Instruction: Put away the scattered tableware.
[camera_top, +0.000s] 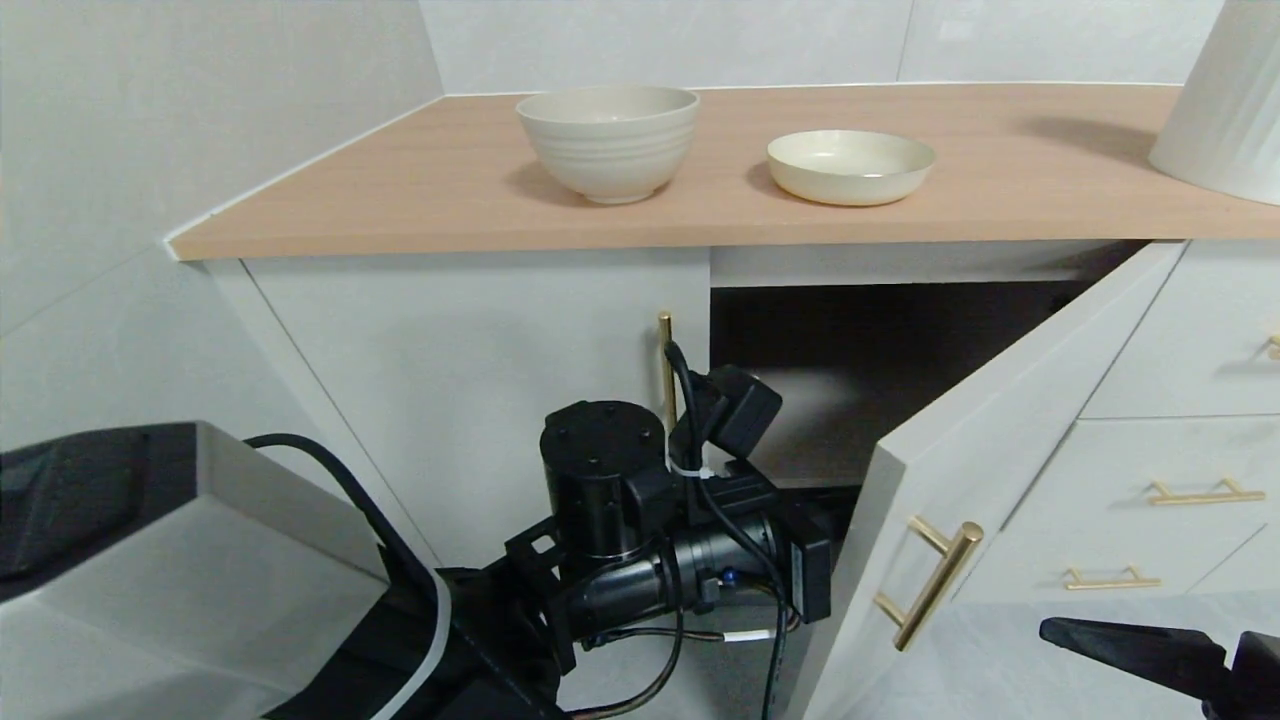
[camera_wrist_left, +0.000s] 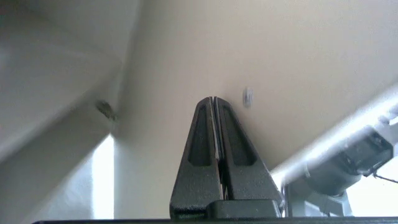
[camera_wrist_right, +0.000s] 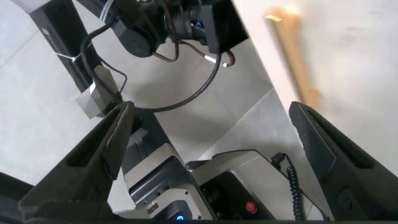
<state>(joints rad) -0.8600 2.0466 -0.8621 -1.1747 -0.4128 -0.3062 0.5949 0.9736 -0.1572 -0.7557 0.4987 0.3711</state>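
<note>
A deep cream bowl and a shallow cream dish stand apart on the wooden countertop. Below them the cabinet door hangs open, showing a dark compartment. My left arm's wrist sits low at the door's inner side. The left gripper is shut with nothing in it, its tips close to the pale inner face of the door. My right gripper is open and holds nothing, low beside the door's gold handle; one finger pokes in at the lower right.
The open door's gold handle juts toward me. The closed left door has a gold handle. Drawers with gold pulls fill the right side. A tall white ribbed object stands at the counter's right end. Tiled walls close the left and back.
</note>
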